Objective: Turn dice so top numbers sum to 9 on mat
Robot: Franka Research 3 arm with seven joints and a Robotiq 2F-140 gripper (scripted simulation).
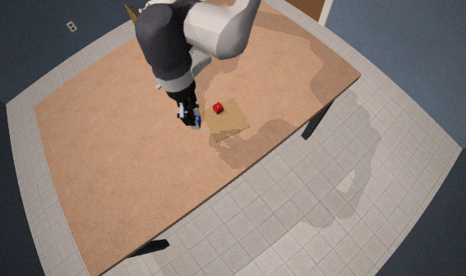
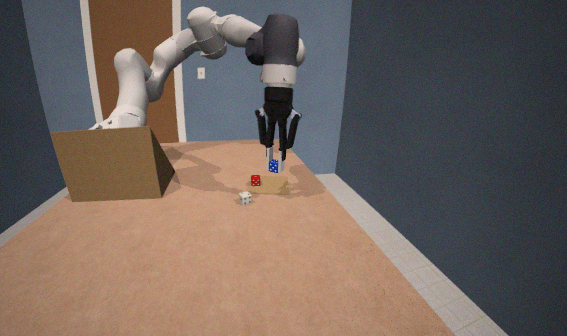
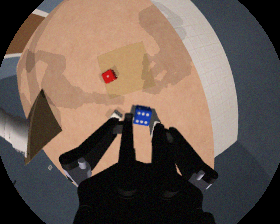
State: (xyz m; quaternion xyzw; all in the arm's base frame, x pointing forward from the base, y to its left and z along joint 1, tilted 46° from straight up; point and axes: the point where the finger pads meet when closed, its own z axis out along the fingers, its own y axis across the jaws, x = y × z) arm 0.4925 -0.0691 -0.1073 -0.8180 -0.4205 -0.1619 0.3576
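Blue die (image 1: 198,120) (image 2: 273,166) (image 3: 142,116) is pinched in the gripper (image 1: 196,121) (image 2: 275,163) (image 3: 137,119), aloft beside the mat (image 1: 232,123) (image 2: 276,186) (image 3: 128,60) – probably light, rigid and fairly slippery, best gripped across opposite side faces. The red die (image 1: 218,108) (image 2: 255,180) (image 3: 109,76) is seated on the mat – it must be cleared during placing. Beyond, the white die (image 2: 245,198) is left off the mat.
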